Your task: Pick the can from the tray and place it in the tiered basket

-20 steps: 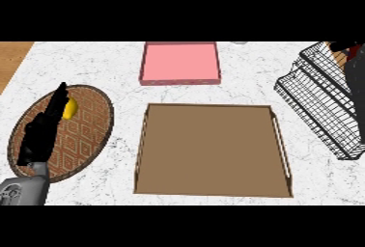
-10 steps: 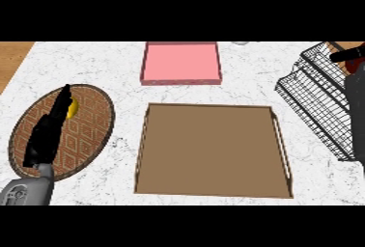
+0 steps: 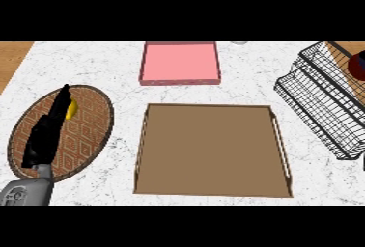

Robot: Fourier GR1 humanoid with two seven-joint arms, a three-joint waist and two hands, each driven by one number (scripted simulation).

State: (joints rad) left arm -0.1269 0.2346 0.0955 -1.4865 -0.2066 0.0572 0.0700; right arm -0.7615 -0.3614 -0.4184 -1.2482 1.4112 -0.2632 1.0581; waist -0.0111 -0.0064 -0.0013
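The dark red can (image 3: 358, 65) is at the picture's right edge, over the upper tier of the black wire tiered basket (image 3: 324, 106). Only a dark sliver of my right hand (image 3: 350, 67) shows, at the picture's right edge, well below the can. The brown tray (image 3: 211, 104) in the middle of the counter holds nothing. At the left, my left hand (image 3: 44, 140) rests open with straight fingers over an oval woven mat.
The oval woven mat (image 3: 89, 130) at the left carries a yellow item (image 3: 70, 110) beside my left fingers. A pink square box (image 3: 179, 62) stands behind the tray. A small pale thing (image 3: 239, 42) peeks in at the far edge.
My right hand has left the can at the basket's upper tier and drawn back to the right, almost out of the picture. The left hand has stayed still.
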